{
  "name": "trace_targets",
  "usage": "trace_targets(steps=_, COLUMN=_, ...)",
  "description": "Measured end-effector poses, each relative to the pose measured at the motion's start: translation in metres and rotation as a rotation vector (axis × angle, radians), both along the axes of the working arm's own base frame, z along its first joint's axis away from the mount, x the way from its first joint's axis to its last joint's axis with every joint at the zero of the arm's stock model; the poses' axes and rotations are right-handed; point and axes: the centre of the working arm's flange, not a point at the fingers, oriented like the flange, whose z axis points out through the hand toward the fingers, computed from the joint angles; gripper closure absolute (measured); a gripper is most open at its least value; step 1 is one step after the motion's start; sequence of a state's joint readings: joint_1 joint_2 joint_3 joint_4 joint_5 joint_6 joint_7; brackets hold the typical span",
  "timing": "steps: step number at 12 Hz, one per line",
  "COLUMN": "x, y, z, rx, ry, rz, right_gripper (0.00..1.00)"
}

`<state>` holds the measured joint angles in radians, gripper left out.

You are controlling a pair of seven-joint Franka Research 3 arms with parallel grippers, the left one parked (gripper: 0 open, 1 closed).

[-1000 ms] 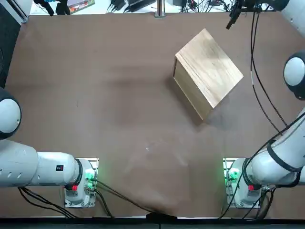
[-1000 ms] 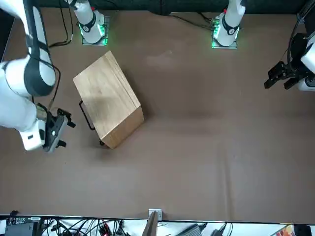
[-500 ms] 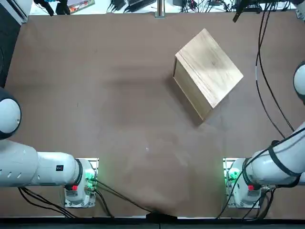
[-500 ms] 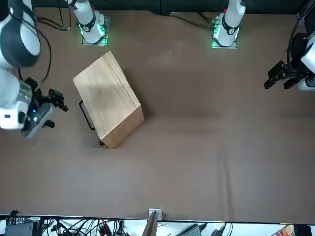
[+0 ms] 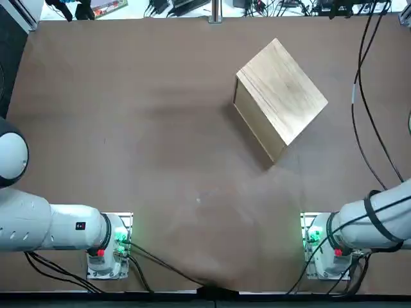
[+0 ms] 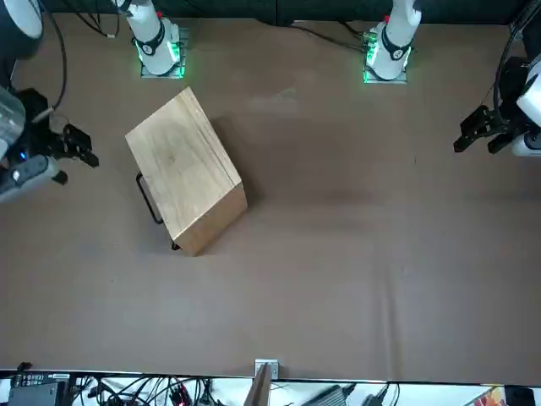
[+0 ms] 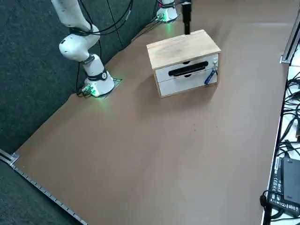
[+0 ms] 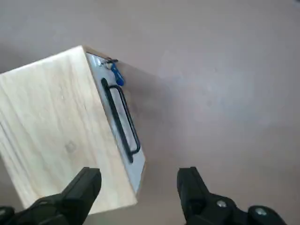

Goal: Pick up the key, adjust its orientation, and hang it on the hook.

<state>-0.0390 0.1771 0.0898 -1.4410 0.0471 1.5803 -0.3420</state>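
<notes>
R tool [image 8: 139, 192] apart, nr box [image 8: 61, 131]; blue-head key [image 8: 117, 75] hangs on box's front.

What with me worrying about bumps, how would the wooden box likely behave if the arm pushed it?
The wooden box would probably slide stiffly rather than roll, being flat-sided and squat. The blue-headed key dangling at its front could well swing, seeming held only near its top. The right gripper hangs open off that front side.

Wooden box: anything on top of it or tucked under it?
Nothing rests on top of the wooden box; its lid surface is bare. Its underside sits against the table, so anything beneath is covered, and its closed interior cannot be seen.
</notes>
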Motion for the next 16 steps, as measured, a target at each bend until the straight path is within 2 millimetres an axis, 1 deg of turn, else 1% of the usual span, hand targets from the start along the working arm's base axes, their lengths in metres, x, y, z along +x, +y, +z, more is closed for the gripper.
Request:
trace_targets(steps=3, x=-0.021, y=-0.004, z=0.024, rx=-0.035, ry=0.027, rz=-0.168, right_gripper=0.00)
trace_targets(steps=4, x=-0.029, y=-0.011, z=0.036, rx=-0.047, ry=0.020, rz=-0.218, right_gripper=0.00)
trace_targets(steps=6, x=-0.037, y=-0.023, z=0.043, rx=-0.054, ry=0.017, rz=-0.267, right_gripper=0.00)
trace_targets(steps=8, x=-0.045, y=-0.028, z=0.042, rx=-0.060, ry=0.027, rz=-0.333, right_gripper=0.00)
trace_targets(steps=11, x=-0.053, y=-0.025, z=0.035, rx=-0.068, ry=0.046, rz=-0.375, right_gripper=0.00)
trace_targets(steps=16, x=-0.056, y=-0.024, z=0.031, rx=-0.072, ry=0.051, rz=-0.404, right_gripper=0.00)
